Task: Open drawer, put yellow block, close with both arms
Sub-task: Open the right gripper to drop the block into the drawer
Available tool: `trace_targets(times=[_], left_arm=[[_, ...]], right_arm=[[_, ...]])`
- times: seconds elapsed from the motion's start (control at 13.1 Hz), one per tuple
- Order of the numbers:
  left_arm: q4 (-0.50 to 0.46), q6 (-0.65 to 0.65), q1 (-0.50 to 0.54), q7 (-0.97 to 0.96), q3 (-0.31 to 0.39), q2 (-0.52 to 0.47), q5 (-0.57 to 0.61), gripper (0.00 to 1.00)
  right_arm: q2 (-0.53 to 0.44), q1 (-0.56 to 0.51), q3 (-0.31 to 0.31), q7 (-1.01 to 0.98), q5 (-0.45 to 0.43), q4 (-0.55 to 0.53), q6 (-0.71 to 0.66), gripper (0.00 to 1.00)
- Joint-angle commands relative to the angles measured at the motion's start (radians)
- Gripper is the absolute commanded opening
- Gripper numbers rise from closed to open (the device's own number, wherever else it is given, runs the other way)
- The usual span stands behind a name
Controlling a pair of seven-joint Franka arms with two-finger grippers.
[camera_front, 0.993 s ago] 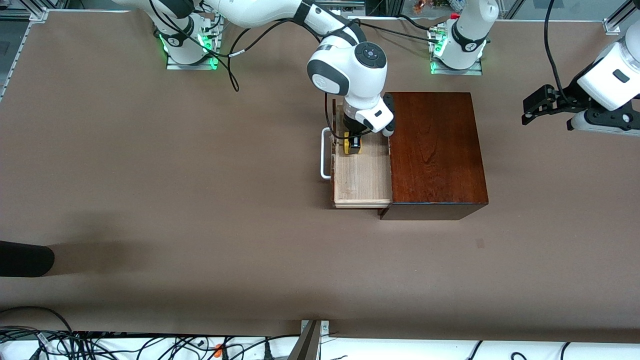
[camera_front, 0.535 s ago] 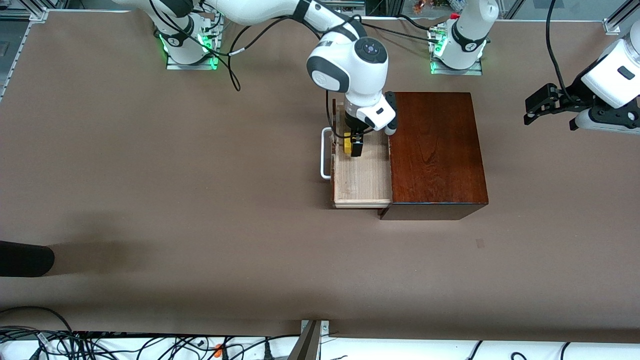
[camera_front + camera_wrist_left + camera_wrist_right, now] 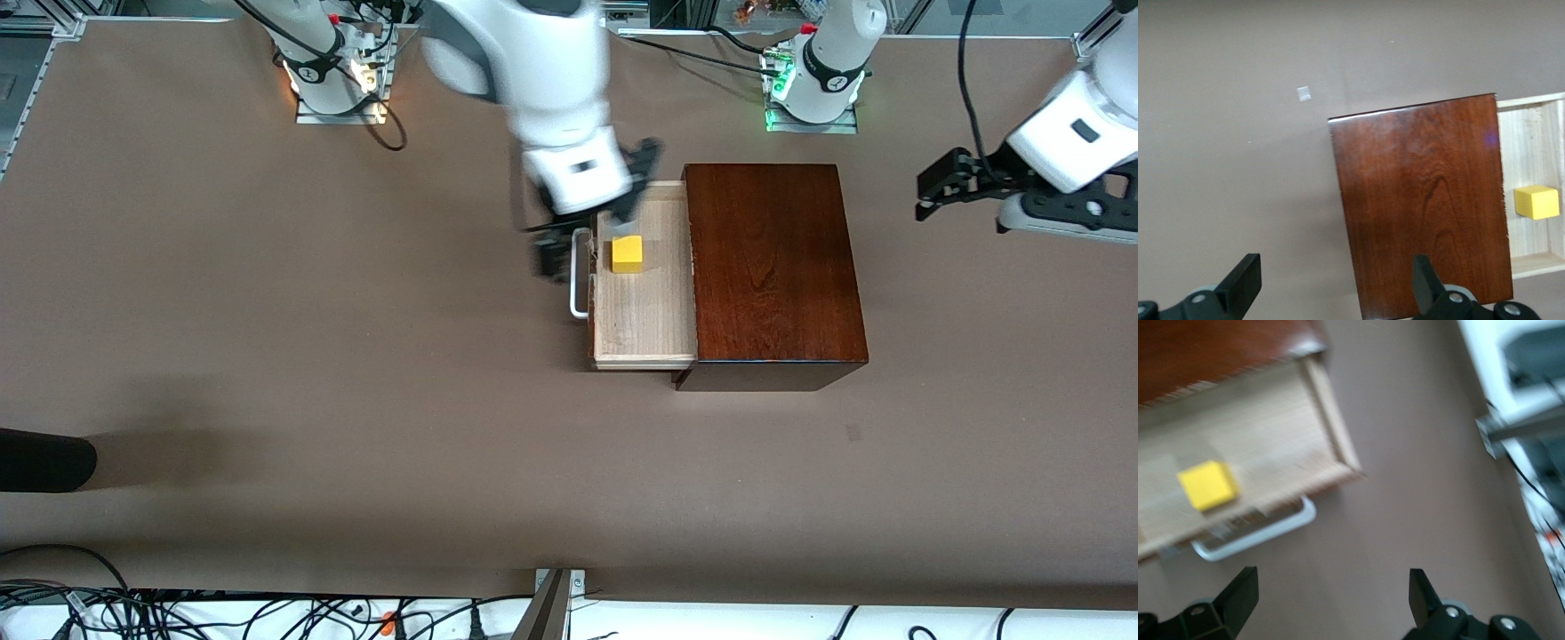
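The small bright yellow block [image 3: 627, 254] lies in my open pale-wood drawer [image 3: 645, 333]; right fingers [image 3: 594, 233] spread empty above its handle, left fingers [image 3: 944, 185] apart, waiting over the tabletop. Only closing remains.

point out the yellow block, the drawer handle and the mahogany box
yellow block [image 3: 627, 254], front view, on its top face
drawer handle [image 3: 578, 293], front view, on the white bar's long side
mahogany box [image 3: 769, 258], front view, middle of its top panel

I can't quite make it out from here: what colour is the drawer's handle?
White. The handle shows best in the front view, on the open drawer.
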Motion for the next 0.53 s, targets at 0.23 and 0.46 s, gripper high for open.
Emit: trace_targets(times=[0.23,0.46], left_arm=[[0.04,0.031,-0.025,0.017,-0.229,0.093,0.015,1.0],[0.087,0.065,-0.051,0.025,-0.409,0.184,0.023,1.0]], right_arm=[[-0.221,-0.357,0.0,0.021,0.2,-0.108,-0.118,1.0],[-0.422,-0.391,-0.182,0.093,0.326,-0.344,-0.138,1.0]])
